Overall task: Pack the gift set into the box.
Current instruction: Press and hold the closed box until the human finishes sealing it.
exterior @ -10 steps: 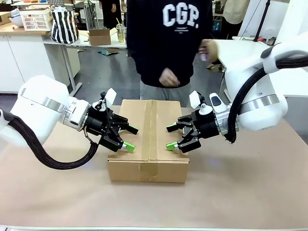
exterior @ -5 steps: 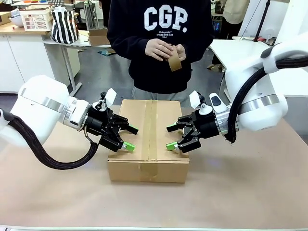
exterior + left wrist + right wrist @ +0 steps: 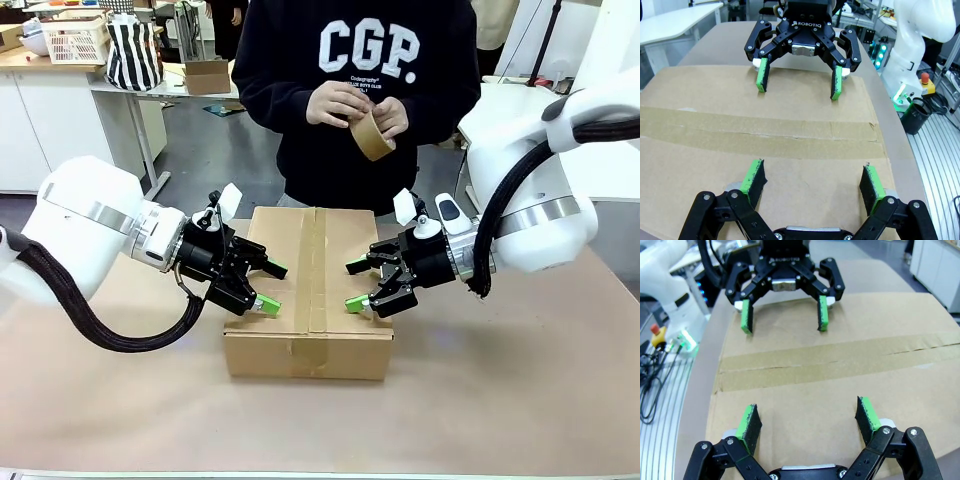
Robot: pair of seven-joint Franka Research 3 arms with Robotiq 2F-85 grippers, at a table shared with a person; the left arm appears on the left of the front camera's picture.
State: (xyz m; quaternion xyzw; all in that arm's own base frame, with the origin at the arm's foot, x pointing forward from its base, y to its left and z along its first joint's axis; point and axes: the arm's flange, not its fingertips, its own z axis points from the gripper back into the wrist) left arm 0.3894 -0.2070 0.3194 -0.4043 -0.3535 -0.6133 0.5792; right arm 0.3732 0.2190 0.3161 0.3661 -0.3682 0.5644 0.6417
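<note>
Both sets of jaws stand wide, holding nothing. The left gripper (image 3: 268, 288) hangs over the left half of the box's top, its green pads (image 3: 754, 176) pointing inward toward the centre seam; the right gripper (image 3: 357, 285) mirrors it over the right half, pads (image 3: 868, 414) likewise spread. The two grippers face each other across the seam, apart from one another.

The large brown corrugated cardboard box (image 3: 308, 345) sits mid-counter with its flaps shut and a strip of brown tape (image 3: 760, 136) along the seam, so its contents are hidden.

Behind the box, a person in a dark sweatshirt holds a roll of brown tape (image 3: 374, 134) in both hands.

The tan counter (image 3: 520, 390) lies bare around the box on every side.
</note>
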